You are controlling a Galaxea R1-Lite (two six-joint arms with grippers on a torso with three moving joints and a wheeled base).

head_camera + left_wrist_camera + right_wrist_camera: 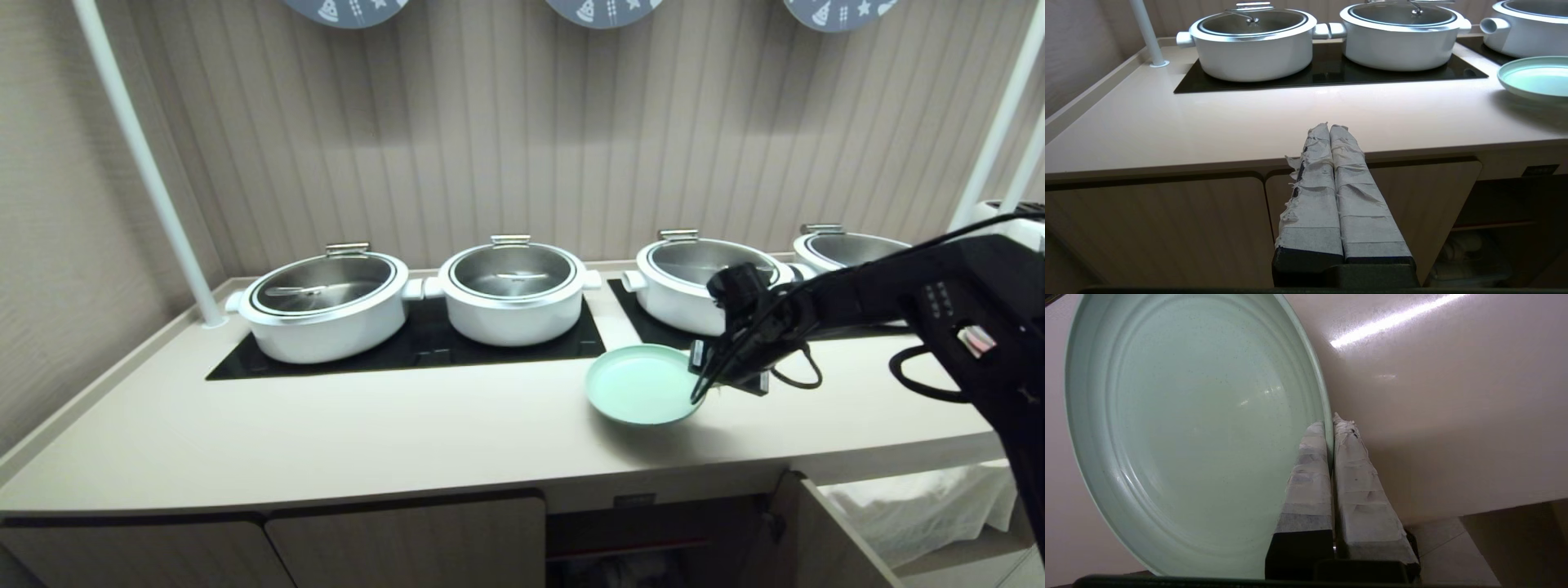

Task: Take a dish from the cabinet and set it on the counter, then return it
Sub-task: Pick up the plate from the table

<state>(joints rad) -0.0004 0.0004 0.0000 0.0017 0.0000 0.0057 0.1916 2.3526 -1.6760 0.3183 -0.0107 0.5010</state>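
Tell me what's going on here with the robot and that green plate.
The robot's right tool is shut on the rim of the mint-green dish, holding it at the counter in front of the white pots. Whether the dish rests on the counter or hangs just above it is unclear. The left tool is shut and idle before the cabinet, whose right door is open.

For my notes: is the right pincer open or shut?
Shut: the right pincer clamps the rim of the green dish, one finger on each side.
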